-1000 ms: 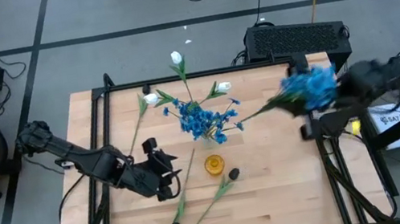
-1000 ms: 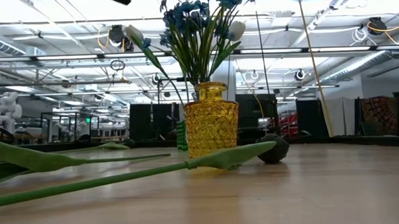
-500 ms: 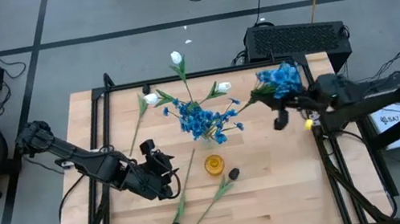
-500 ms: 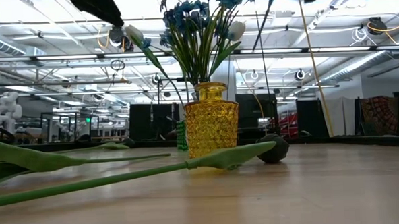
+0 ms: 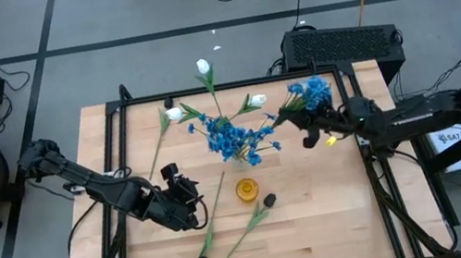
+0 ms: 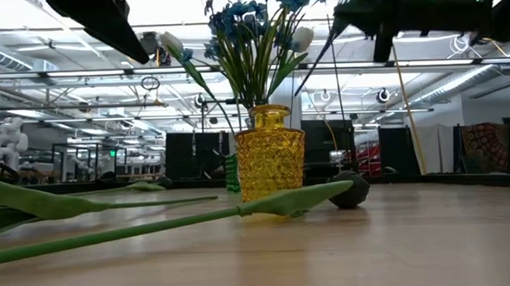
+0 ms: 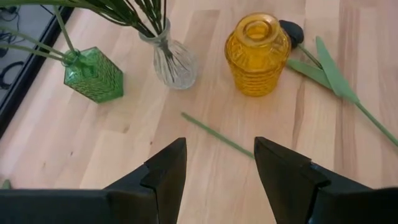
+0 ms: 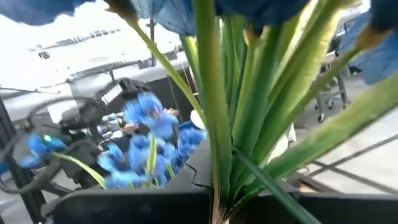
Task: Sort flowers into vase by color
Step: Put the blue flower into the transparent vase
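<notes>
No writing can be read. The clear ribbed glass vase (image 7: 173, 61) holds a bushy bright-blue flower bunch (image 5: 237, 137); the green faceted glass vase (image 7: 93, 74) holds white tulip buds (image 5: 203, 66); the amber textured glass vase (image 5: 247, 189) stands empty. The right gripper (image 5: 309, 134) is clamped on another blue flower cluster (image 5: 309, 92) above the table's right side. The left gripper (image 7: 217, 165) hangs released, grasping nothing. Dark-budded stems (image 5: 266, 203) lie on the wooden table (image 5: 320, 217).
</notes>
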